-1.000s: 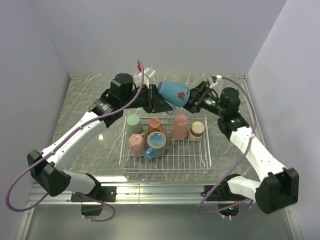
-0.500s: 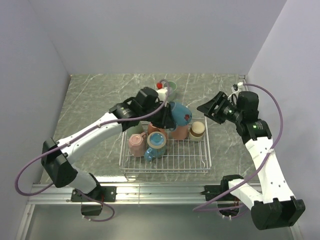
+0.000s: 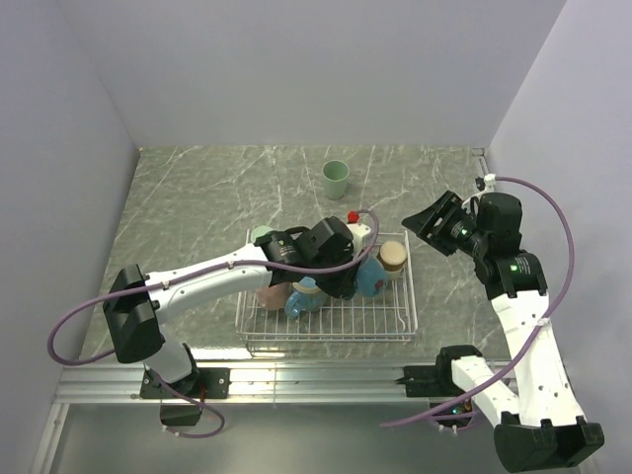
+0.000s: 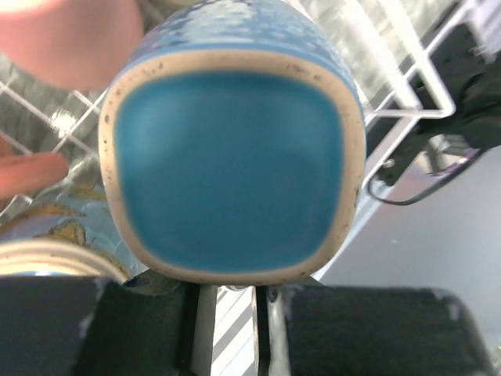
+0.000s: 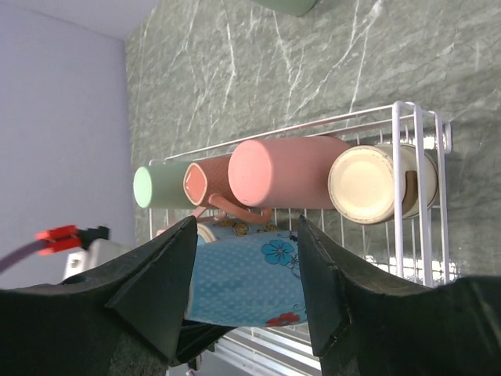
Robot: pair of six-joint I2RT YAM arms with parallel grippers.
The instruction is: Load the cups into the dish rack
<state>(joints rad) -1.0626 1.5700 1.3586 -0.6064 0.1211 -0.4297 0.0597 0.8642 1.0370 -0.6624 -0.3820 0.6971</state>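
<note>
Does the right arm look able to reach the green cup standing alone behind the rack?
Probably yes: the right gripper is open and empty, only bare table lies between it and the green cup, and the left gripper holds the blue cup down in the dish rack.

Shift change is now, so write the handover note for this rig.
Left gripper: shut on the blue flowered mug, low over the dish rack, not yet released.
Right gripper: open, empty, to the right of the rack.
Done: sage cup, salmon mug, pink cup and brown-and-cream cup line the rack's far row; a brown-patterned blue mug sits nearer.
Left: release the flowered mug, then fetch the loose sage green cup from the table beyond the rack.
</note>
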